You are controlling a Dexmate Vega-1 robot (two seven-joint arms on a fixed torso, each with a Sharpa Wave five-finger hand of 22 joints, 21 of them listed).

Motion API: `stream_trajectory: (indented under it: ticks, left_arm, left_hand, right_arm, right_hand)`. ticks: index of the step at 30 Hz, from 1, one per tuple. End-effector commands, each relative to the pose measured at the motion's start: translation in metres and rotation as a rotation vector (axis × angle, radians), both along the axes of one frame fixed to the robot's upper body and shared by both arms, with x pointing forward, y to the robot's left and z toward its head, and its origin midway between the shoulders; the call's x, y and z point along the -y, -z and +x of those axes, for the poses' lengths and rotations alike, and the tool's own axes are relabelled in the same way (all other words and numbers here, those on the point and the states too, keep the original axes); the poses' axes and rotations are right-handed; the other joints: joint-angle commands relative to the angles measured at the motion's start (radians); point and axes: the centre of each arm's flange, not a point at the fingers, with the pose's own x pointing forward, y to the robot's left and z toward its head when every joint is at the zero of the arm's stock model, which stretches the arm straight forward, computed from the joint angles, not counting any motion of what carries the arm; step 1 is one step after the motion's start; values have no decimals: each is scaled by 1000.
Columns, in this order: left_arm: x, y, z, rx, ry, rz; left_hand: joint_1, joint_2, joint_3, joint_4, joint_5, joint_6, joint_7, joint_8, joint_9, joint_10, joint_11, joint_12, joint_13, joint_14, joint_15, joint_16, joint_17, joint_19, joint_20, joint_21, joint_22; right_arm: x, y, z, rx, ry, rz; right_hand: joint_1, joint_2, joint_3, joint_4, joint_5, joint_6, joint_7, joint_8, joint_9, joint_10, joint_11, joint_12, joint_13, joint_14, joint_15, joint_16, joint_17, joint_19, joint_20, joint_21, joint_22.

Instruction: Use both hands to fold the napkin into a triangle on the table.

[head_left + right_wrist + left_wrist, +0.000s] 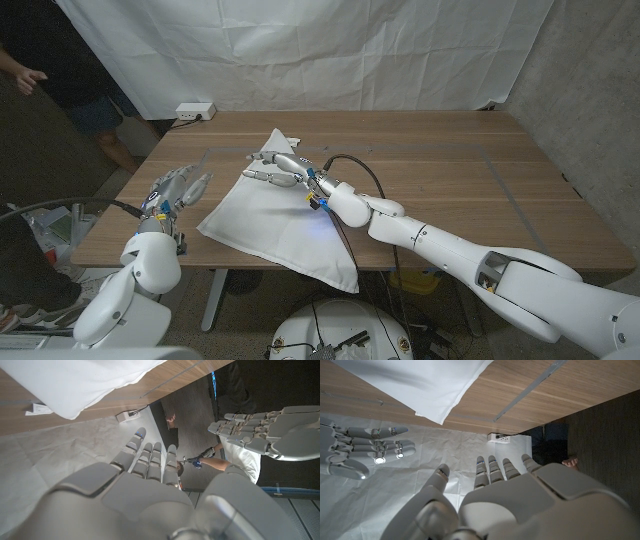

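Lying on the brown wood-grain table (440, 170), a soft white cloth napkin (275, 225) forms a rough triangle, one corner hanging over the near edge. The smooth white right hand (283, 168) hovers over its far point, fingers spread. The left hand (178, 188) hovers beside it, fingers apart, holding nothing.

- A lab or test room set up for robot recording, not a home.
- A white sheet (300, 50) hangs as a backdrop behind the wooden surface (440, 160).
- Bare grey concrete wall (590, 90) on one side.
- A white power strip (195, 111) lies at the surface's far edge, and loose cables (30, 215) beside it.
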Motion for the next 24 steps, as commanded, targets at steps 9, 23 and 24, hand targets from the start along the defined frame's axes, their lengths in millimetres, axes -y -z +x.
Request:
stream_trajectory:
  ticks: [9, 23, 24]
  left_arm:
    - [1, -7, 12, -13, 18, 22]
    - [0, -11, 19, 6, 47, 25]
    - [0, -12, 19, 7, 49, 28]
  left_hand:
    - [3, 0, -2, -1, 2, -2, 3, 7, 0, -4, -1, 7, 3, -5, 6, 5, 4, 3, 2, 1, 4]
    - [1, 1, -2, -1, 2, -1, 5, 8, 0, -3, 0, 9, 3, -5, 6, 5, 4, 2, 1, 0, 4]
    - [1, 1, -2, -1, 2, -1, 5, 8, 0, -3, 0, 9, 3, -5, 6, 5, 4, 2, 1, 0, 4]
  right_arm:
    - [27, 0, 5, 42, 44, 22]
    - [34, -9, 3, 59, 31, 41]
    - [35, -11, 2, 60, 30, 44]
  right_hand:
    - [-8, 5, -6, -2, 6, 18, -2, 8, 2, 21, 1, 8, 0, 18, 2, 9, -2, 16, -2, 12, 2]
    - [1, 13, -1, -9, 8, 40, -2, 14, 2, 35, 3, 11, -1, 29, 2, 11, -8, 21, -3, 12, 2]
    - [1, 13, -1, -10, 8, 40, -2, 14, 2, 36, 3, 11, -1, 29, 2, 11, -8, 22, -3, 12, 2]
